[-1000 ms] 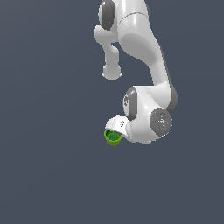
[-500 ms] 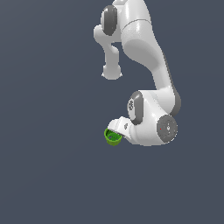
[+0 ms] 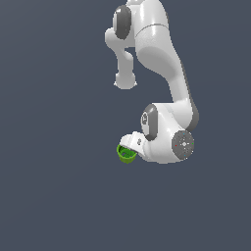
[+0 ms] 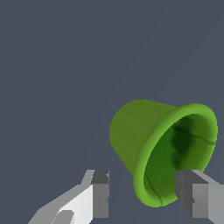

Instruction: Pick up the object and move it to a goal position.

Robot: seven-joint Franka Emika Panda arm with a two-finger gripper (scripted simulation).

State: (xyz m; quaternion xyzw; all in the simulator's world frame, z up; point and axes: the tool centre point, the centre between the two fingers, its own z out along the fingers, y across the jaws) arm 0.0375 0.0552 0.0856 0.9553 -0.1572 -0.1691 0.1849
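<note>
**Desk:** What does the claw have?

**Operator:** My claw (image 4: pixel 142 199) stands open, fingers (image 4: pixel 101 194) spread either side of the green cup's (image 4: pixel 153 144) rim, pads not yet pressing. The cup stands upright, with one finger over its mouth, at the arm's tip (image 3: pixel 135 143) in the exterior view.

**Desk:** And doing it well?

**Operator:** I'd centre on the rim, close gently, then lift; that thin wall may slip, I judge.

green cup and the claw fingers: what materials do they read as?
Green cup: looks like matte plastic or rubber. The colour is a uniform bright green with soft shading and no sharp glints; the rim is thin and rolled. It's a simulator render, so the material is open.

Claw fingers: white bodies with flat grey blocky pads, suggesting painted metal or hard plastic. No gloss is visible.
</note>
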